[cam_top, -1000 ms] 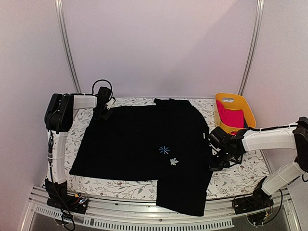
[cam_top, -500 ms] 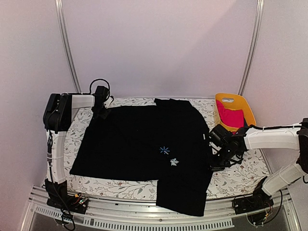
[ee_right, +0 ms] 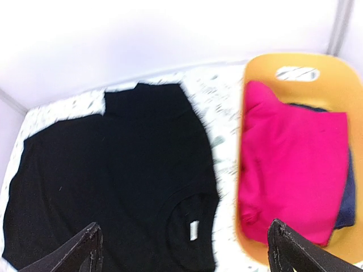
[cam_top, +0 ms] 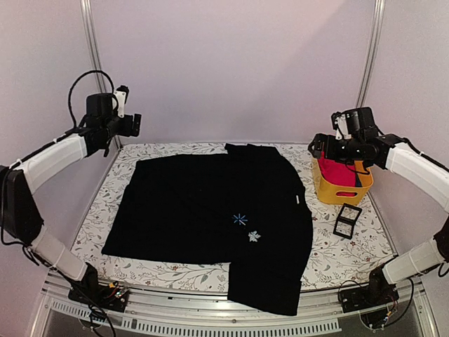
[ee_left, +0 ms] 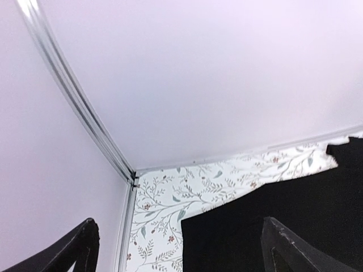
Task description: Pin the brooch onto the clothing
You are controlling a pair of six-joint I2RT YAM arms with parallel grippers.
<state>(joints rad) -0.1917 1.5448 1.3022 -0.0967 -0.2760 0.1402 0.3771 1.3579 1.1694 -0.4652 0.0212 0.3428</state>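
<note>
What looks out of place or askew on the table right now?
Mainly the black shirt: one part spills past the near edge of the table. A small black square frame lies askew beside the yellow basket. The brooch sits just below the blue print; nothing looks damaged.

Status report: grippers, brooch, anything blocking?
Left gripper open, right gripper open, both empty. Silvery leaf-shaped brooch on black short-sleeved shirt. Nothing blocking.
</note>
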